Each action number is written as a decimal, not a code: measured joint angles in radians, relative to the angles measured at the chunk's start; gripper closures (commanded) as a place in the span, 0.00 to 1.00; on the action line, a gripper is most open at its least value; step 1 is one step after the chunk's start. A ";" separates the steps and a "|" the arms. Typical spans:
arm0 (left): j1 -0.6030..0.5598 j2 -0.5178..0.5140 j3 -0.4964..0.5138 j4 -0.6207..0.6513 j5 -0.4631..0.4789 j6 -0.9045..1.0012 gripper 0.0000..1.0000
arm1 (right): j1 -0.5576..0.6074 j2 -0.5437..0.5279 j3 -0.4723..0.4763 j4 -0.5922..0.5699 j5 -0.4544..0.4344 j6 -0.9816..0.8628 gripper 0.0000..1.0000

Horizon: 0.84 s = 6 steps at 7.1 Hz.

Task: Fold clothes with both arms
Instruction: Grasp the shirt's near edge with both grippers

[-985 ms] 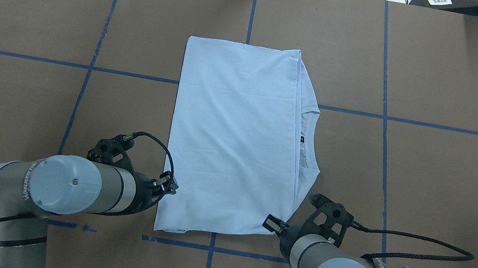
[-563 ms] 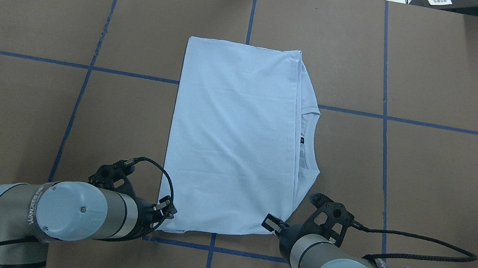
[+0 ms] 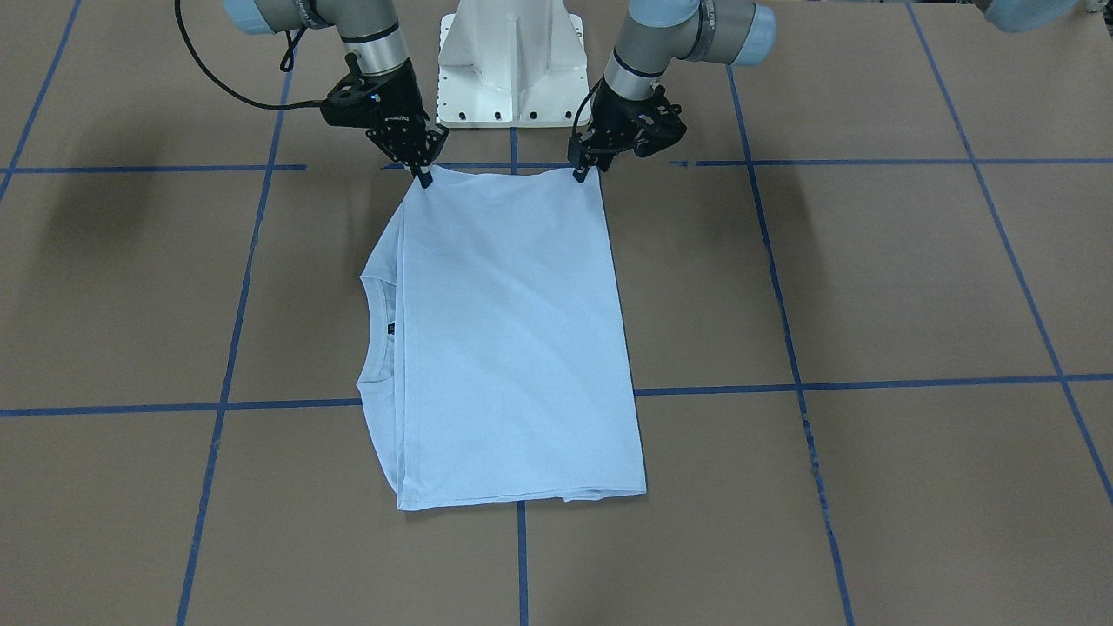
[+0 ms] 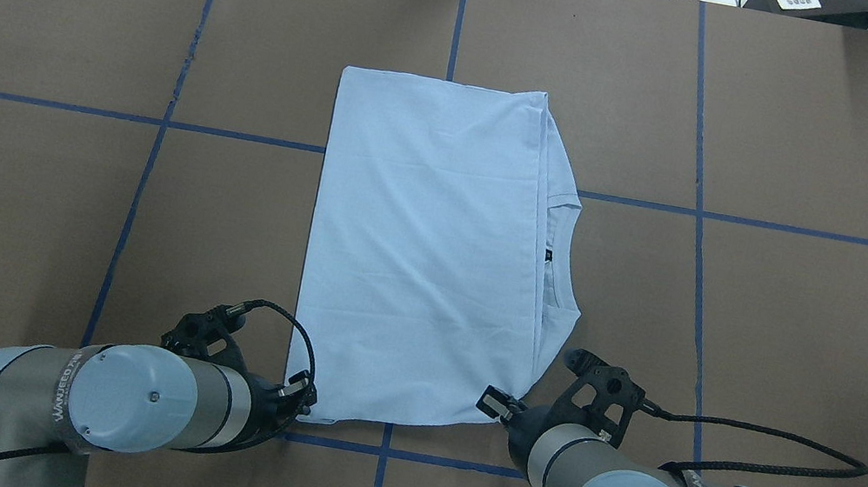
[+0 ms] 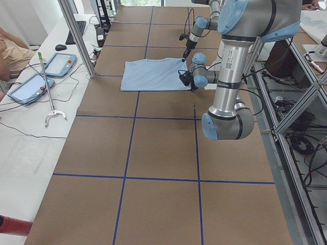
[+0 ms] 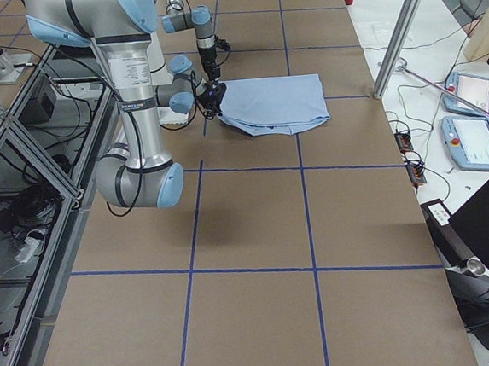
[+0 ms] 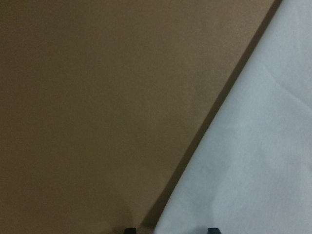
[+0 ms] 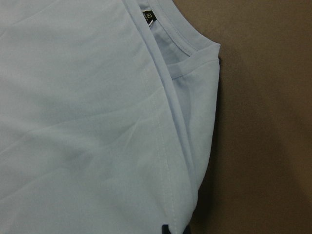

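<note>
— Where is the garment lying now?

— I see the light blue crew-neck T-shirt (image 4: 424,251) flat in the middle of the brown paper-covered table (image 4: 780,337), folded to a long rectangle. Its collar, with the small dark neck label (image 4: 548,255), looks out on the robot's right side. The short edge nearest the robot lies just beside a blue tape line (image 4: 442,461).

— And the pincers?

— The black two-finger right gripper (image 3: 424,178) is at the near corner on the collar side. Its tips are together and seem to pinch the cloth, because the corner is drawn to a point there. The black two-finger left gripper (image 3: 578,174) is at the other near corner. In its wrist camera I see two fingertips (image 7: 212,230) with a gap, and the T-shirt's edge runs between them, so this one is apart and grips nothing.

— What else is close?

— The white pedestal base (image 3: 509,61) stands just behind both grippers.
</note>
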 measured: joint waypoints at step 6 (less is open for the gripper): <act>-0.005 0.024 -0.063 0.000 0.000 0.000 1.00 | 0.001 -0.006 0.006 0.000 -0.001 -0.001 1.00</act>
